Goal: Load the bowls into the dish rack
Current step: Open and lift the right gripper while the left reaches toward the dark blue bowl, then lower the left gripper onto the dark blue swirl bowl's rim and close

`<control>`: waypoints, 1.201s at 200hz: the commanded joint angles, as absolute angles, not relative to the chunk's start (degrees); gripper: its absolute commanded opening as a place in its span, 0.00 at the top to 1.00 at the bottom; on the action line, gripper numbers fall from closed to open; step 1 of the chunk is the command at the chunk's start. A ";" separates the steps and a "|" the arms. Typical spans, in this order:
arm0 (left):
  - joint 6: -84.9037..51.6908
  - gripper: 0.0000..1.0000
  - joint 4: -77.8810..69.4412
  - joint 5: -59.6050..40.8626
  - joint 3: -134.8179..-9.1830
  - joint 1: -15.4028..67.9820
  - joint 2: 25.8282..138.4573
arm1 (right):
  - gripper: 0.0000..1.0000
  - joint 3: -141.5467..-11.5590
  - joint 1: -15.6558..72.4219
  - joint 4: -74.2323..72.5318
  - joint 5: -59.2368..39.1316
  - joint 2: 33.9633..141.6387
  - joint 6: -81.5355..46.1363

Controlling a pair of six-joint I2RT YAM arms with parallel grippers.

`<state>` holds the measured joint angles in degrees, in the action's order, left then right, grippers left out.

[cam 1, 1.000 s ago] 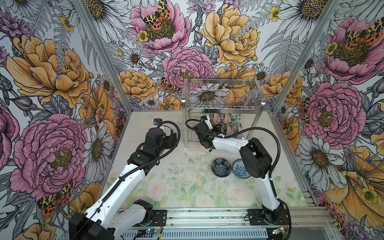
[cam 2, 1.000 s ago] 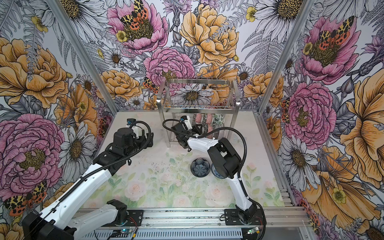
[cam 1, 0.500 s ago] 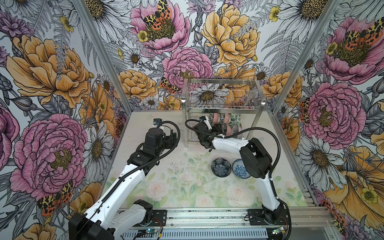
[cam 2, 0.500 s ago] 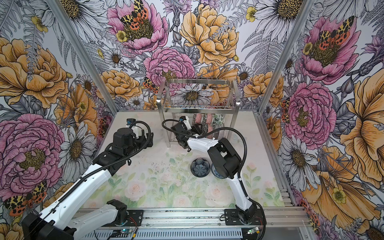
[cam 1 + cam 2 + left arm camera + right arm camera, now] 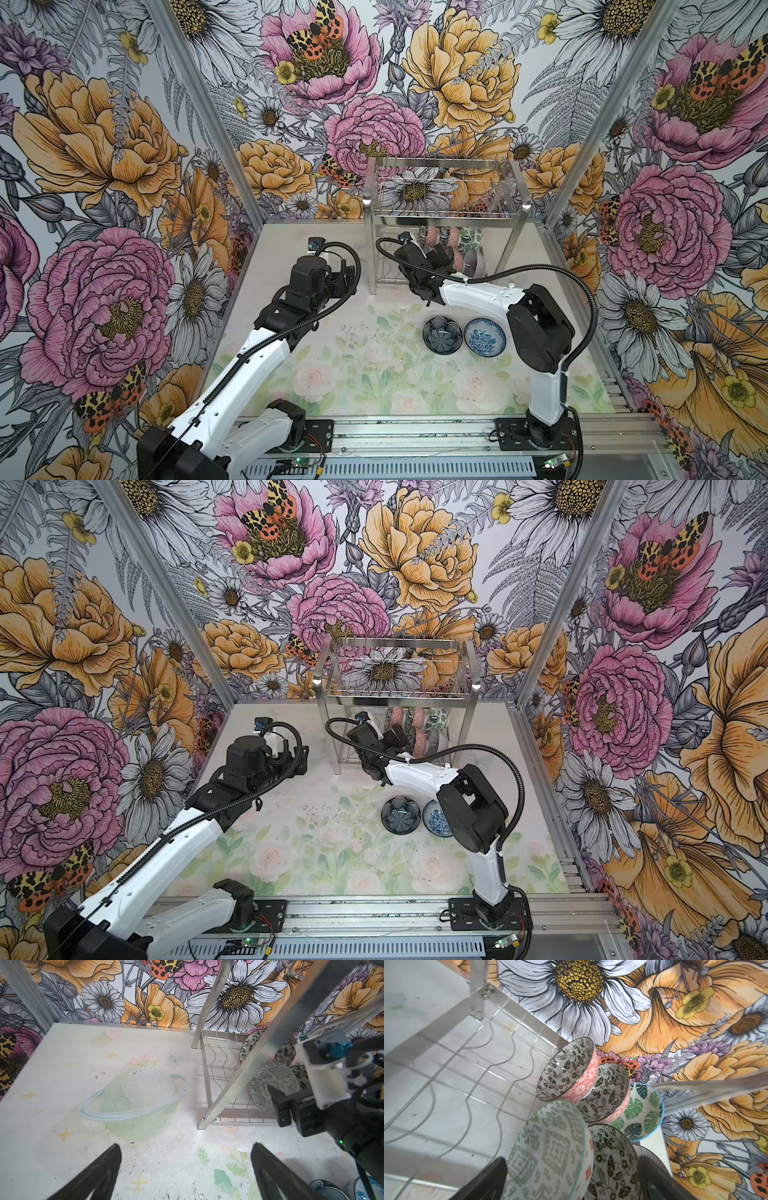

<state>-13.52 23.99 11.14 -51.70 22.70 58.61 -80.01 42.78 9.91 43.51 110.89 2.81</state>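
Green-leaf bowl (image 5: pixel 641 1113); grey geometric bowl (image 5: pixel 550 1147); blue floral bowl (image 5: pixel 485 337); silver rack (image 5: pixel 370 249).

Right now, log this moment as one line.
right end effector: open at geometric bowl, dish rack lower shelf | left end effector: open over table | on table: dark bowl, blue floral bowl

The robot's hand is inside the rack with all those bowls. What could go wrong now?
1. The right gripper is open, with the geometric bowl between its fingers. That bowl stands on edge in the dish rack. If the gripper pulls out crookedly, a finger could catch the bowl and tip it against the black-floral bowl beside it.
2. The right arm's elbow hangs close to the blue floral bowl on the table. Swinging back could bump it.
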 commanded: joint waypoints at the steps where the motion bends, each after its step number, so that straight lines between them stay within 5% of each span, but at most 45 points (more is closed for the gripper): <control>1: -14.67 0.01 24.18 9.24 -50.47 22.49 57.96 | 0.00 -75.62 43.85 4.87 39.07 105.70 4.24; 139: -20.31 0.01 27.26 16.04 -50.53 37.80 57.78 | 0.00 -52.14 39.10 10.72 24.82 67.33 -8.88; 240: -29.08 0.01 19.04 9.13 -53.77 52.22 78.72 | 0.01 -52.68 33.84 19.13 22.10 64.43 -14.26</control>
